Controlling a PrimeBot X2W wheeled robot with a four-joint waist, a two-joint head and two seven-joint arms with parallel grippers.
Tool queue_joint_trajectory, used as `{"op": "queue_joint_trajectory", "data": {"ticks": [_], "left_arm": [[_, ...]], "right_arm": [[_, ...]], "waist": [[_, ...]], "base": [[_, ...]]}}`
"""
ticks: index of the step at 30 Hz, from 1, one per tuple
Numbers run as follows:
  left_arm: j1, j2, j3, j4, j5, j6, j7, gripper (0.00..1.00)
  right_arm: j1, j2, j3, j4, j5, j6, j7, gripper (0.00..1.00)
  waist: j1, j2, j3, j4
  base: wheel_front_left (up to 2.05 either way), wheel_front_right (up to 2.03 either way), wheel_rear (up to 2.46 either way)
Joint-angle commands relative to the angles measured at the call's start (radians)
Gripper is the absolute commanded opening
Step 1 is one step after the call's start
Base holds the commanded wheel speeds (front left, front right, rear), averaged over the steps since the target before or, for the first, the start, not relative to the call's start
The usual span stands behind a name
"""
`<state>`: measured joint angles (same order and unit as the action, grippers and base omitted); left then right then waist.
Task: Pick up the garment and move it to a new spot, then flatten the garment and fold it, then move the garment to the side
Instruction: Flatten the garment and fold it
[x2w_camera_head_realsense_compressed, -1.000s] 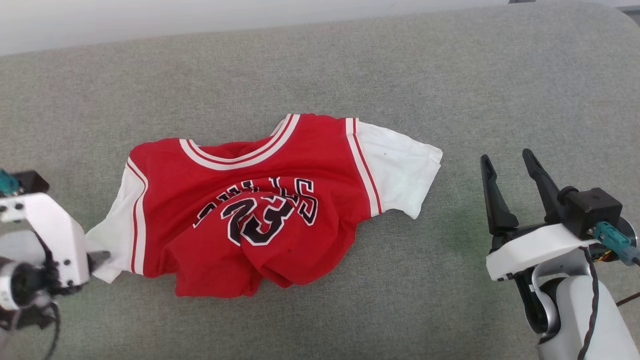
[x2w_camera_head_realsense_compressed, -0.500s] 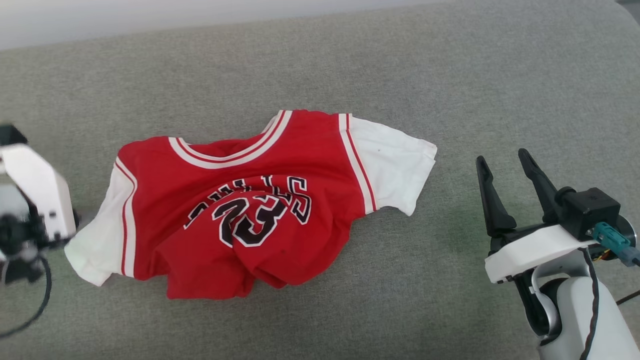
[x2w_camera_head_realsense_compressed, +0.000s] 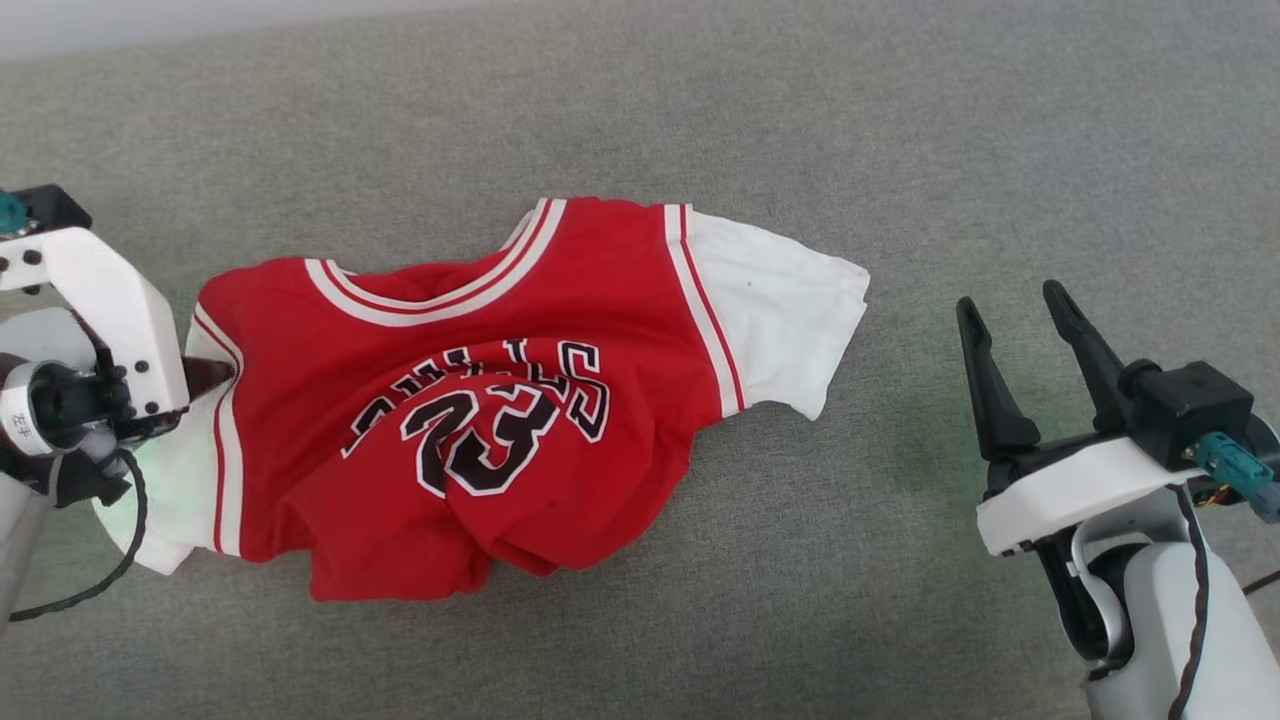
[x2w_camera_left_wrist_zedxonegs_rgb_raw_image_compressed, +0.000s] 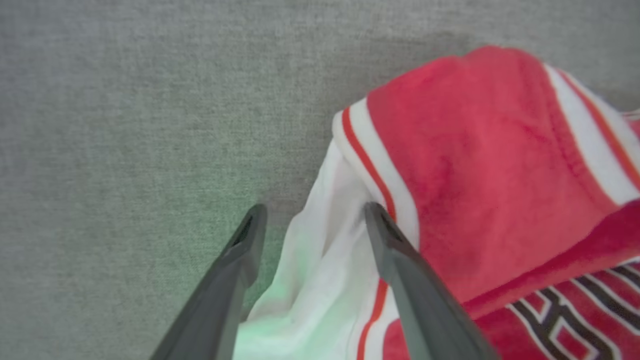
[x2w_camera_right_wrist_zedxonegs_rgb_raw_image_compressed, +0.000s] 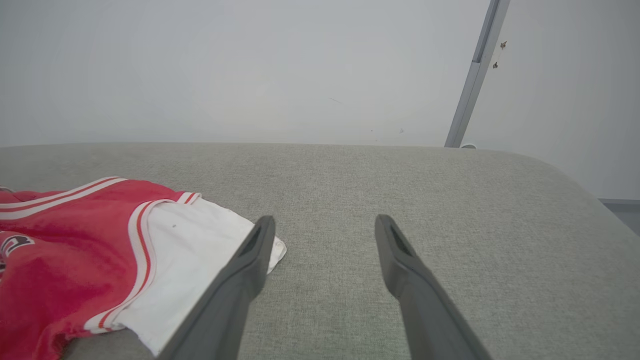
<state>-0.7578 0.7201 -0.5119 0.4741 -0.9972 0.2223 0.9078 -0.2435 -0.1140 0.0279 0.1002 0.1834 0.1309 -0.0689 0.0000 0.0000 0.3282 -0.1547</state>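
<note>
Grey woven upholstery is seen beneath a red jersey-style shirt, which is laid crumpled, lettered side up, a little left of the middle of the padded surface.

At the far left of the head view, the left gripper is positioned at the shirt's left white sleeve. Its two dark fingers are spread apart. In the left wrist view the sleeve's upper edge is framed between them, with one finger laid across the white-and-red striped trim. Nothing is pinched; whether the fingers are pressed on the cloth cannot be told.

The striped collar is turned to the far side. Across the chest, black white-outlined lettering and the number "23" are shown tilted and creased, and the lower hem is bunched into a rounded fold on the robot's side.

Further right, the other white sleeve is spread nearly flat, its end pointed toward the right gripper. That gripper is seen apart from the shirt, over bare upholstery, its fingers parted wide and empty.

In the right wrist view a pale wall and a slanted grey metal post are seen behind the surface's far edge.
</note>
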Motion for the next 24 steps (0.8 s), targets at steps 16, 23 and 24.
{"op": "queue_joint_trajectory", "data": {"ticks": [16, 23, 24], "left_arm": [[-0.109, 0.027, -0.053, 0.12, 0.095, -0.08, -0.068, 0.0], [-0.185, 0.035, -0.076, 0.15, 0.167, -0.169, -0.187, 0.0], [-0.19, 0.028, -0.08, 0.16, 0.173, -0.177, -0.198, 0.0]], "right_arm": [[-0.037, 0.001, -0.012, -0.002, -0.003, 0.0, -0.004, 1.0], [-0.052, 0.009, 0.005, 0.0, -0.002, 0.0, -0.006, 1.0], [-0.053, 0.01, 0.007, 0.0, -0.001, 0.0, -0.007, 1.0]], "waist": [[0.0, 0.0, 0.042, 0.011], [0.0, 0.0, 0.052, 0.015], [0.0, 0.0, 0.054, 0.013]], "base": [[0.0, 0.0, 0.0], [0.0, 0.0, 0.0], [0.0, 0.0, 0.0]]}}
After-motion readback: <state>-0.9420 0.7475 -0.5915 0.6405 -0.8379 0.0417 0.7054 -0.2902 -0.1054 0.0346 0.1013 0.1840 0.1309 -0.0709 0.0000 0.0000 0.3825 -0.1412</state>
